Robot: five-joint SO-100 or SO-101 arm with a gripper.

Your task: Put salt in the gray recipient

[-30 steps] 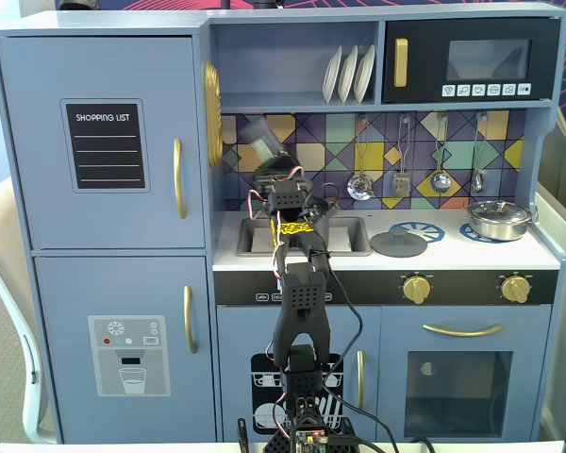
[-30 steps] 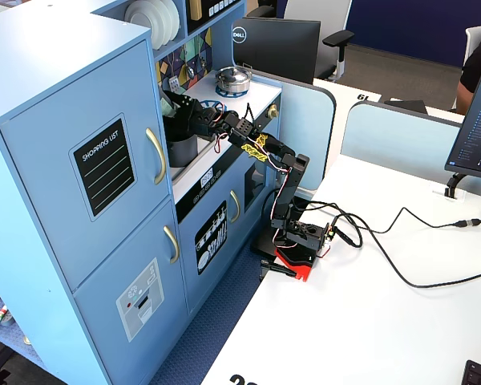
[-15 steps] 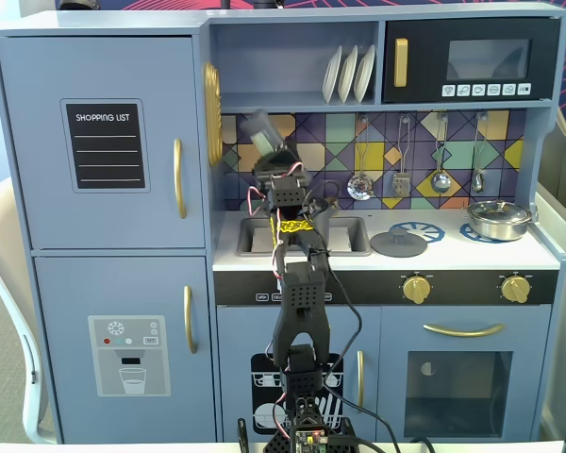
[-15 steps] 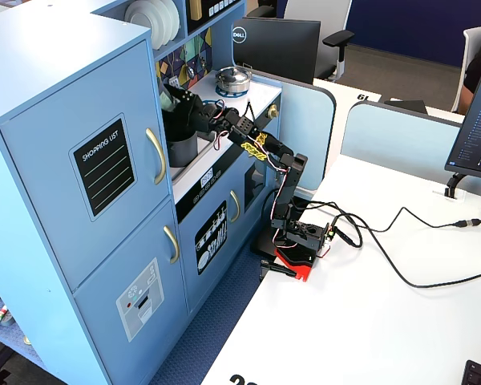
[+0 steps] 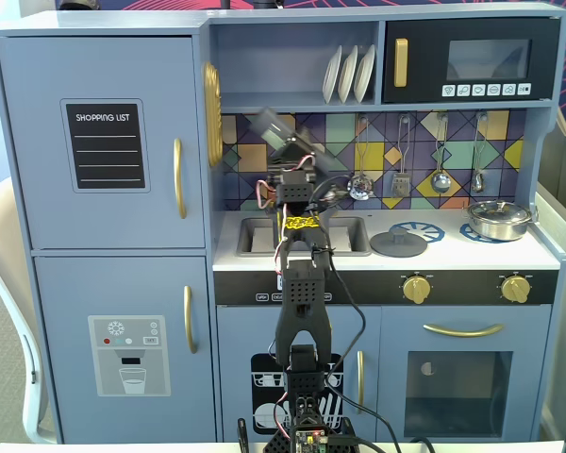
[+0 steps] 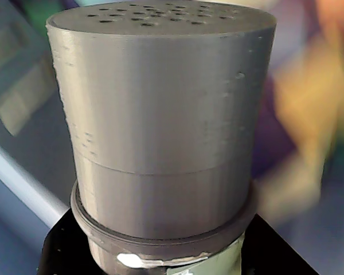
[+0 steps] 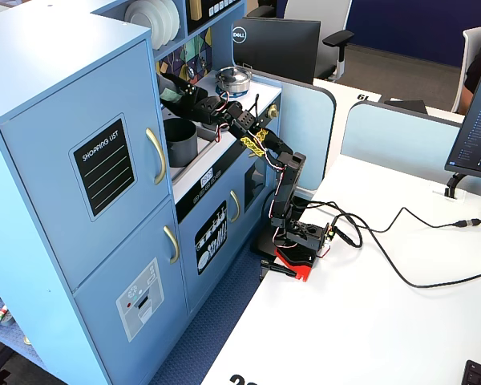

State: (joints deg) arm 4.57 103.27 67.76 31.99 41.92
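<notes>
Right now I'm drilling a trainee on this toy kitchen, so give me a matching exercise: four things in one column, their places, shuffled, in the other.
Things:
1. salt shaker
2. gray pot
3. steel pan
4. gray lid

Places:
A. at the counter's far right end, seen from the front
B. held tilted in the gripper, up in the air
C. flat on the counter between sink and pan
D. next to the tall cabinet, below the shaker

Pairs: 1-B, 2-D, 3-A, 4-C
</notes>
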